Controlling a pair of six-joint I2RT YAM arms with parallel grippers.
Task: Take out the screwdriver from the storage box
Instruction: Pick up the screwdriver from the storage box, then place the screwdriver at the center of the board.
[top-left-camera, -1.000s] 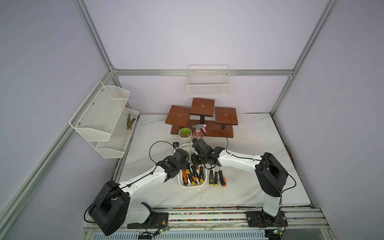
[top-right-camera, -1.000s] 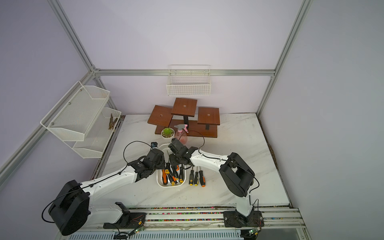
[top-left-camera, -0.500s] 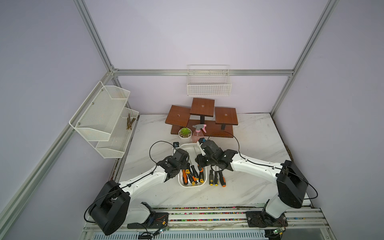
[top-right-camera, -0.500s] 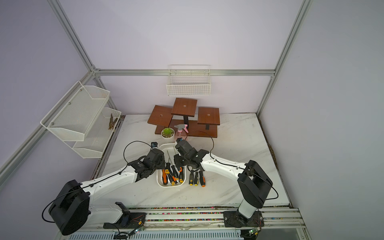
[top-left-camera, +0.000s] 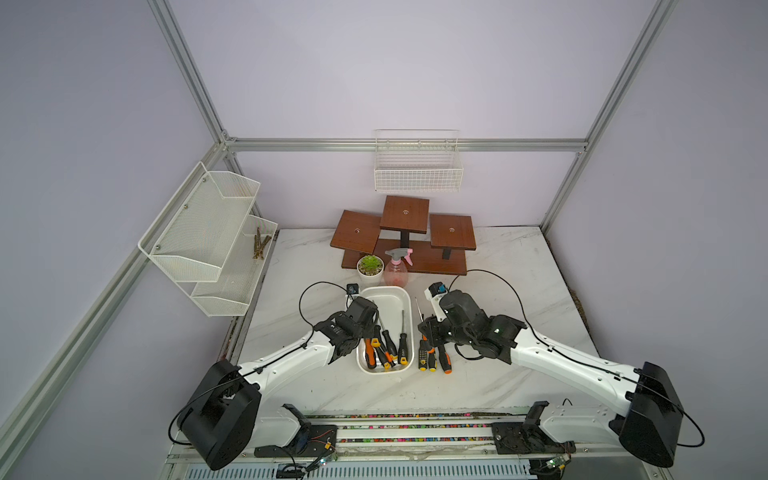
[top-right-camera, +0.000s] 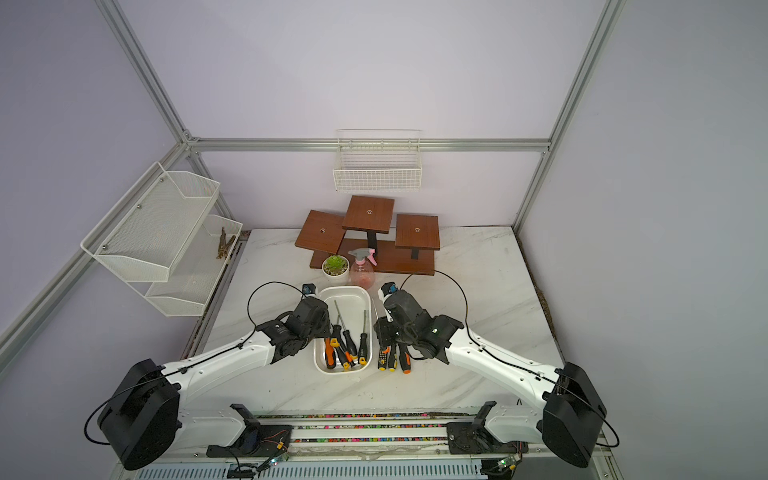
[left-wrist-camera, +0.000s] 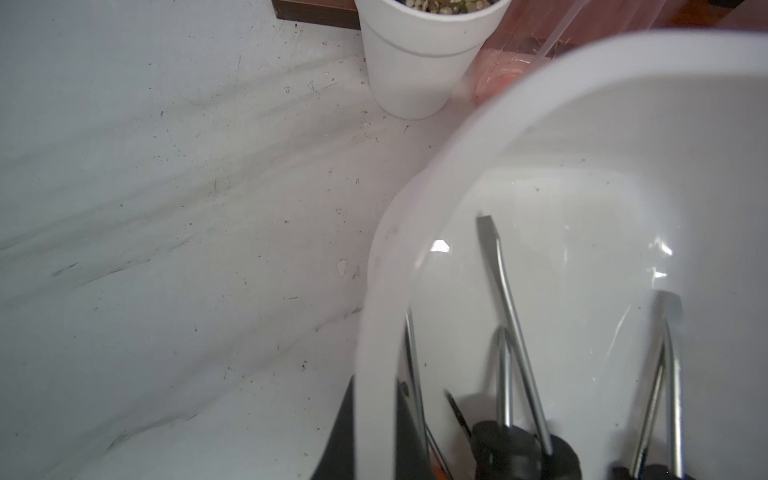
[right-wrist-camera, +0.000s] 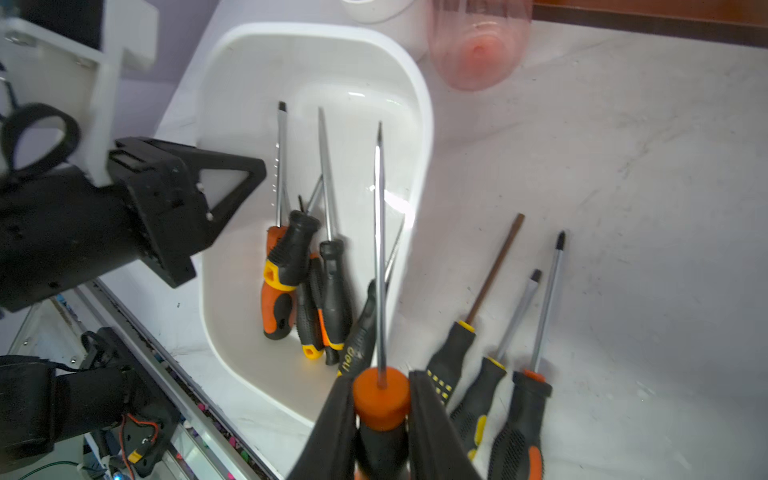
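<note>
Status: right gripper (right-wrist-camera: 381, 386) is nearly closed, jaws pinching the black-handled screwdriver with orange collar (right-wrist-camera: 380, 411) at the collar. Its thin steel shaft sticks straight out ahead of the jaws. In both top views those jaws sit just outside the long side of the shallow white plastic storage box (top-left-camera: 385, 287), so this one looks clear of the box but not set down yet.

Meanwhile left gripper (left-wrist-camera: 376, 428) is closed down on the box's rolled rim, wall btwn its jaws, prob. steadying it.

Three black-and-orange-handled screwdrivers (right-wrist-camera: 482, 374) lie side by side on the white marble tabletop (right-wrist-camera: 623, 187), just beside the right jaws; judged done. Approx six more screwdrivers (right-wrist-camera: 328, 286) lie in the box, just ahead of the left jaws.

Left to do: lay the held one down w/ the three, then the rest if all must come out.
</note>
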